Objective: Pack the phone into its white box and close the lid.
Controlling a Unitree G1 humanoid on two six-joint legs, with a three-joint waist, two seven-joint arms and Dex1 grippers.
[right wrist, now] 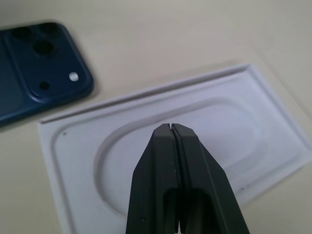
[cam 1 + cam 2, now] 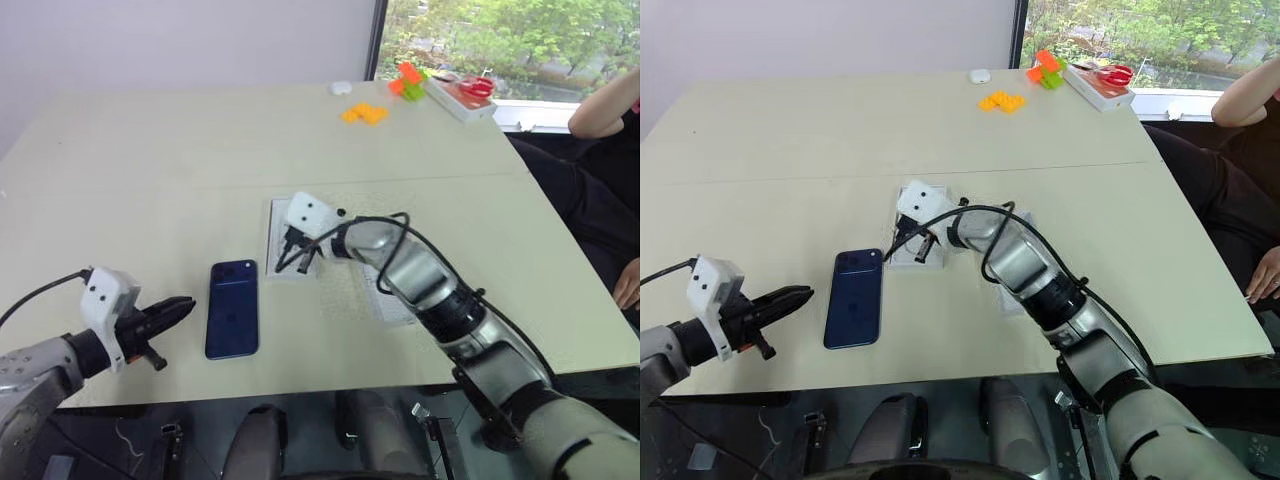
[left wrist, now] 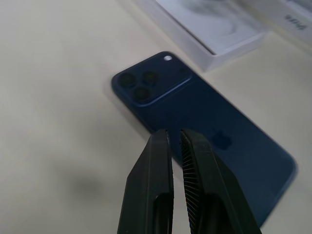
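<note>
The dark blue phone [image 2: 232,308] lies face down on the table, its camera cluster [image 3: 148,83] at the far end. My left gripper [image 2: 186,304] hovers just left of it, shut and holding nothing. Right of the phone's far end is the white box [image 3: 197,48], with a flat white insert [image 1: 195,126] with an oval recess at its top. My right gripper [image 1: 171,126] is shut, its tips just over that recess. A piece of the lid [image 3: 292,18], with grey lettering, shows beyond the box.
Far across the table are orange blocks [image 2: 365,113], a green and orange toy [image 2: 408,82], a small white object [image 2: 341,88] and a box with red scissors [image 2: 462,95]. A person's arm [image 2: 605,105] and hand [image 2: 630,285] are at the right edge.
</note>
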